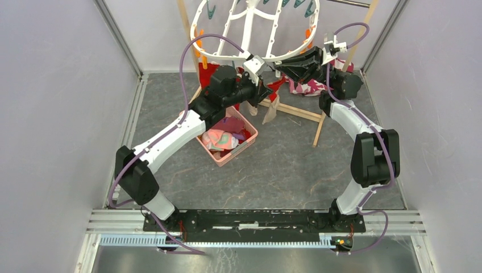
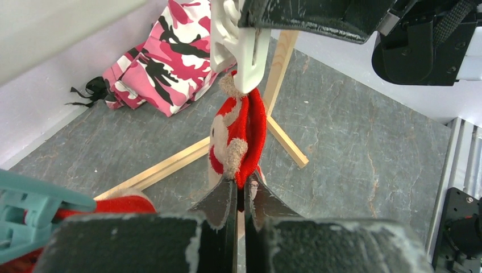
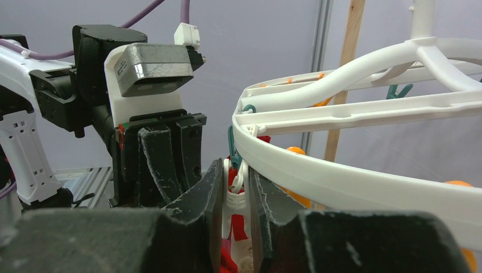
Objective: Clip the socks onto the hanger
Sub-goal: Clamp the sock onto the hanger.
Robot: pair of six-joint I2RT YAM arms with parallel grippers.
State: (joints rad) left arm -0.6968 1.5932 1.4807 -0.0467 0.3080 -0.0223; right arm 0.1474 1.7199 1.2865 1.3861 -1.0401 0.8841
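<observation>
The white oval hanger [image 1: 256, 28] hangs at the back, and its rim [image 3: 352, 176] crosses the right wrist view. A red sock with beige patches [image 2: 237, 133] is stretched upright. My left gripper [image 2: 241, 185] is shut on its upper part. The sock's upper end reaches the mouth of a white peg [image 2: 243, 54]; whether it is clamped there I cannot tell. My right gripper [image 3: 235, 170] is shut on that white peg [image 3: 236, 196], squeezing its handles, with red fabric visible below. In the top view the left gripper [image 1: 264, 91] and the right gripper [image 1: 281, 69] meet under the hanger's front rim.
A pink basket [image 1: 248, 138] holding more socks sits on the floor under the left arm. The wooden pole rack [image 1: 290, 111] crosses behind it, and a beige sock [image 1: 270, 111] dangles near it. A pink camouflage cloth [image 2: 162, 62] lies by the wall. A teal peg [image 2: 28, 210] grips another red sock [image 2: 119, 205].
</observation>
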